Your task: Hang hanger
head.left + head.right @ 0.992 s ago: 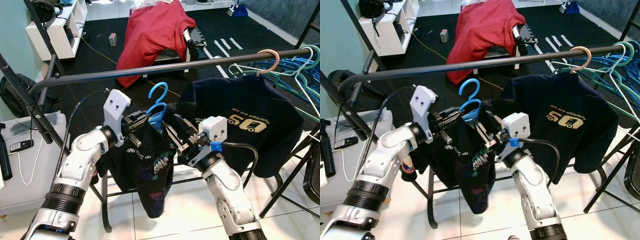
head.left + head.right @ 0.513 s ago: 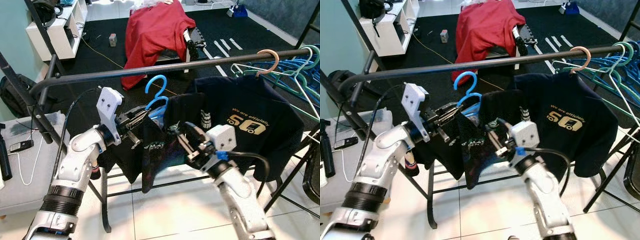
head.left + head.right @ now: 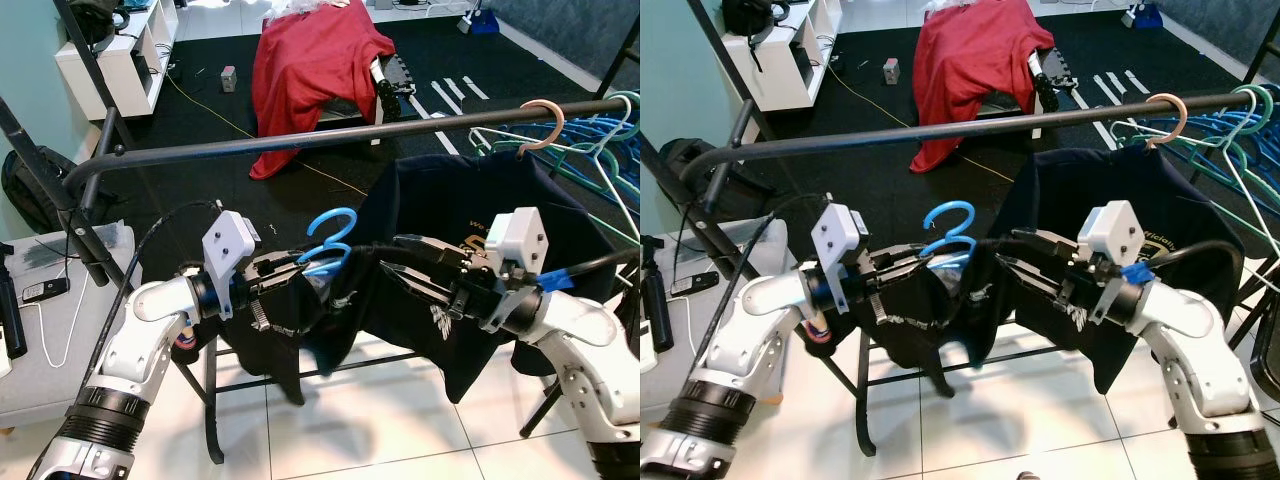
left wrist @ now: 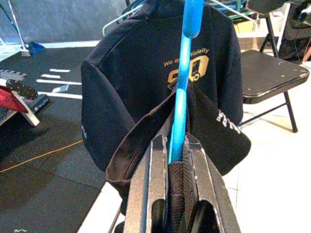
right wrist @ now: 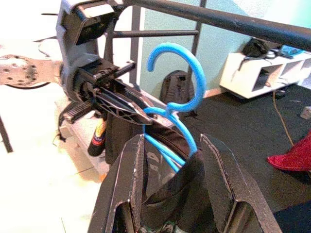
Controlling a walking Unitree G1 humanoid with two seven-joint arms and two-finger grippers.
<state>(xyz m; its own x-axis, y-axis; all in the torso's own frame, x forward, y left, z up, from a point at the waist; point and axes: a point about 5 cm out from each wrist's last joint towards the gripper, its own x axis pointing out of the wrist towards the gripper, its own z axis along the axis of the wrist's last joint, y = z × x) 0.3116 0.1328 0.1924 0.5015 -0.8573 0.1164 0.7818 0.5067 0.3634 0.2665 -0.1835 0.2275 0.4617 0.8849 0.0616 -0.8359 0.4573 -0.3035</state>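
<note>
A blue hanger [image 3: 330, 228] carrying a dark garment [image 3: 300, 320] hangs below the black rail [image 3: 350, 135]. Its hook tilts to the right. My left gripper [image 3: 312, 260] is shut on the hanger's left shoulder, beside the neck; the left wrist view shows the blue hanger [image 4: 187, 48] rising from between the fingers. From the right, my right gripper [image 3: 390, 256] reaches in with its fingers spread, open, straddling the garment's shoulder. In the right wrist view the hanger [image 5: 177, 92] and dark cloth sit between the two fingers [image 5: 124, 179].
A navy printed shirt [image 3: 430, 190] hangs from the rail on a pink hanger [image 3: 541, 120] behind my right arm. Several blue and green hangers [image 3: 600, 140] crowd the rail's right end. A red garment [image 3: 310, 70] drapes a chair farther back. A folding chair [image 3: 210, 400] stands below.
My right gripper has swung out to the right and risen, stretching the garment sideways. The left gripper has tilted the hanger so its hook leans right.
</note>
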